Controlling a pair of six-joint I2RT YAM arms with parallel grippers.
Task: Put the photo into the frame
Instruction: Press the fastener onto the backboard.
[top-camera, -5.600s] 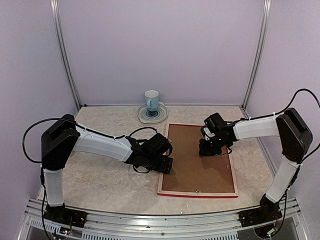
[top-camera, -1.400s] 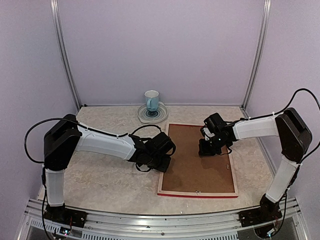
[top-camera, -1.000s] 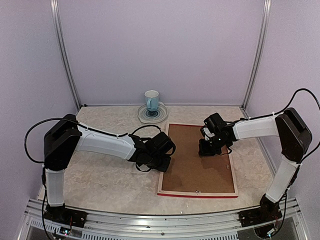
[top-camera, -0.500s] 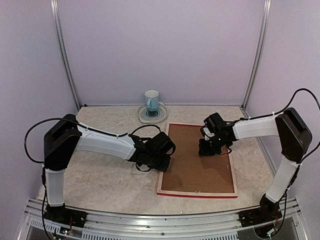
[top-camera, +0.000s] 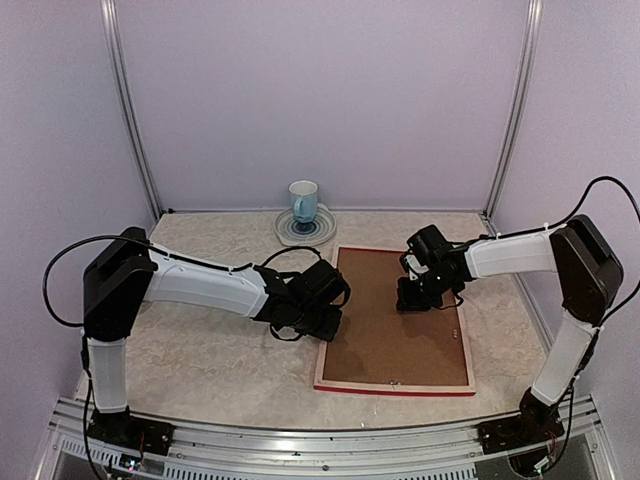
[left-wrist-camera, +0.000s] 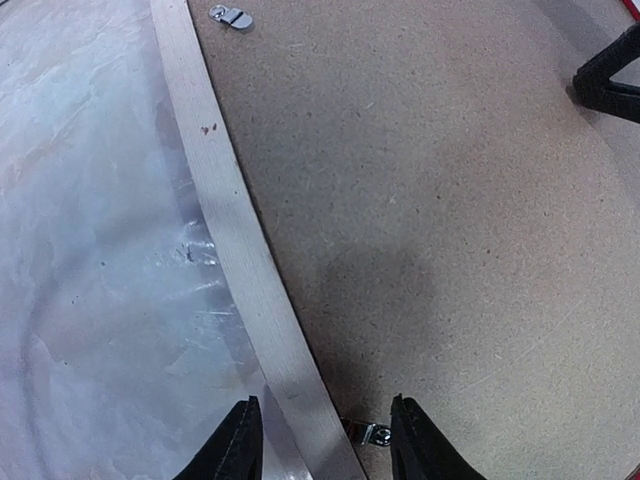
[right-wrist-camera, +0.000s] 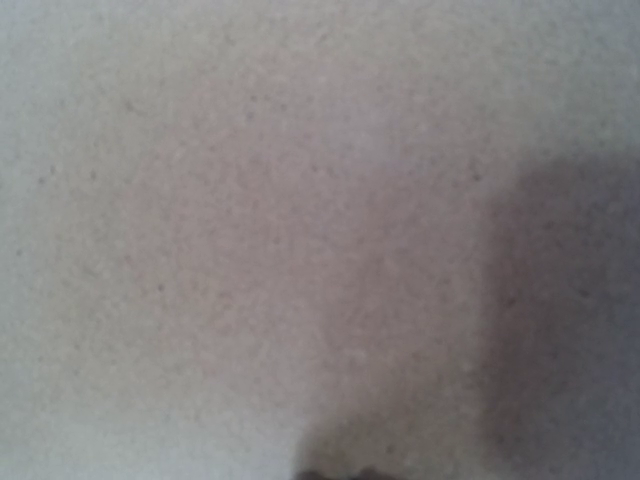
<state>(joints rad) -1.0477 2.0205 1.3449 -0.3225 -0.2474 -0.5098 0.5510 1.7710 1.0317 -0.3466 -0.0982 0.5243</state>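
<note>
On the table's (top-camera: 200, 350) right half, rectangular red-edged pale-wood frame (left-wrist-camera: 235, 240) lies face-down, photo unseen; w/ closed R gripper (top-camera: 412, 300) pinning brown backing board (top-camera: 390, 340), I'd nudge small metal clip (left-wrist-camera: 372, 433) inward w/ spread-fingered L gripper (left-wrist-camera: 325, 440).

The frame (left-wrist-camera: 238, 230) showed pale, smooth wood; its backing board (left-wrist-camera: 430, 200) was matt, speckled brown fibreboard; the table (left-wrist-camera: 90, 250) looked glossy.
</note>
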